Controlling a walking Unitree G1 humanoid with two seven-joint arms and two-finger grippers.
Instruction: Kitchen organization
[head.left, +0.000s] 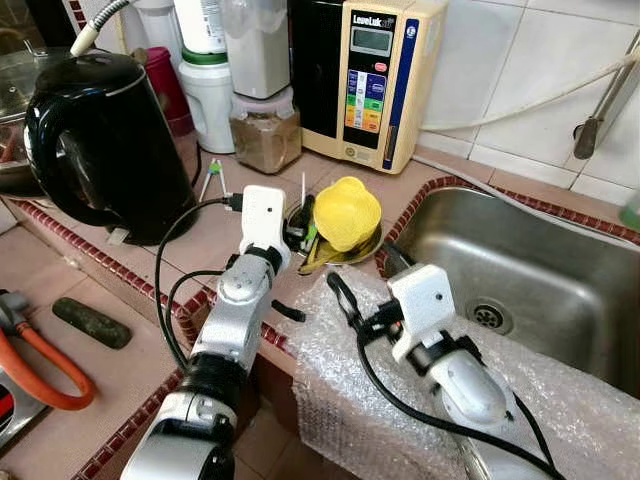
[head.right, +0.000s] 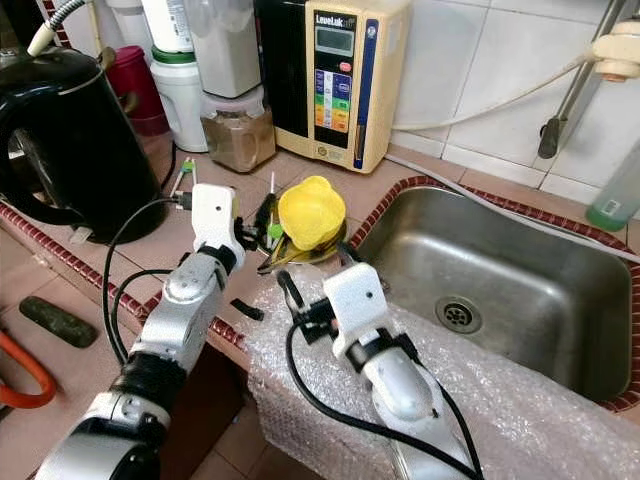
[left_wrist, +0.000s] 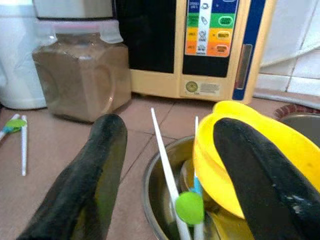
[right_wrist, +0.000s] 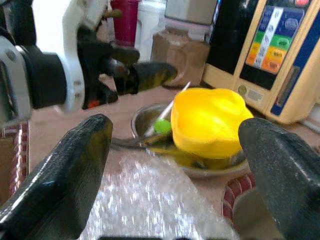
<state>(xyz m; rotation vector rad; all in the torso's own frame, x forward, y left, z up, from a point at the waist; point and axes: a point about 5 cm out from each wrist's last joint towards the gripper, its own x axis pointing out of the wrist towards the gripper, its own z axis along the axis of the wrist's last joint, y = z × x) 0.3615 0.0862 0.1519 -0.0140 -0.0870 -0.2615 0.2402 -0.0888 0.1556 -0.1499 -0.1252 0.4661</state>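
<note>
Nearest, a sheet of bubble wrap is draped over the front edge of the desk beside the steel sink, and the right arm lies across it. The right claw points toward the far left with its two black fingers spread wide apart, holding nothing; through its wrist view the yellow cup sits between the two fingers, a little beyond them.

Just past the bubble wrap, near the sink's left corner, a shallow steel bowl rests on the desk. The yellow cup lies tipped over in it, and a pair of white sticks joined partway along by a green clip leans out of the bowl on the left side. The left claw reaches in from the left, its fingers open; one finger stands outside the bowl's left rim and the other overlaps the yellow cup, though whether it touches the cup cannot be told. It grips nothing.

Farther left on the desk stands a black kettle, with two thin white sticks lying between it and the bowl. At the far wall, a clear jar of brown powder stands beside a cream and black water machine with coloured buttons, and white containers stand left of the jar.
</note>
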